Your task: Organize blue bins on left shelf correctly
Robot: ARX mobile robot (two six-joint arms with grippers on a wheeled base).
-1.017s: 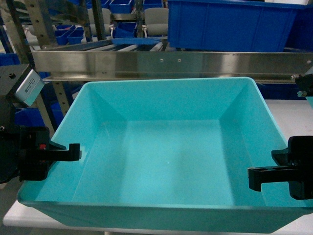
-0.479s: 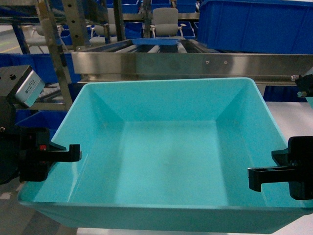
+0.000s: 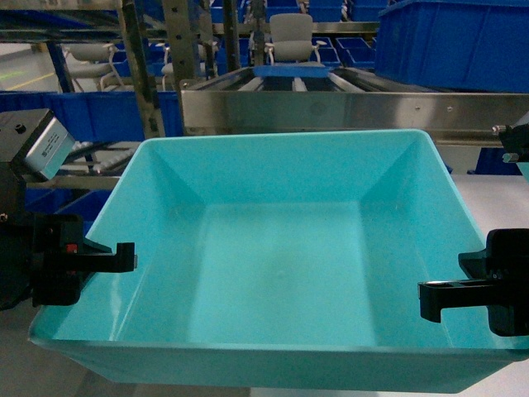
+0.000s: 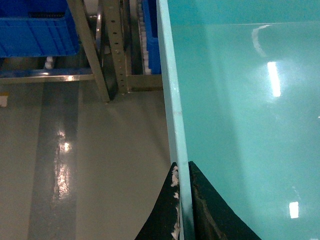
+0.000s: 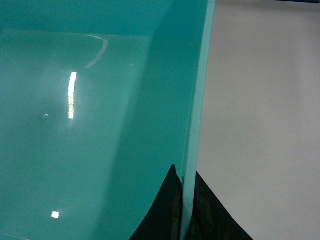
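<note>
Tub: the turquoise tub [image 3: 281,265] is held level at centre, its far rim just short of the steel shelf beam [image 3: 347,112] at 12 o'clock.
Left claw [image 4: 182,205]: pinched on the left rim.
Right claw [image 5: 185,210]: pinched on the right rim.
Advice: both sides should be kept level.

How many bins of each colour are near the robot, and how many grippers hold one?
Turquoise tub: 1
Large dark blue bin on the shelf: 1
Grippers clamped on the tub's rim: 2, left and right
Total: 4
Smaller blue bins behind are too many to count.
</note>
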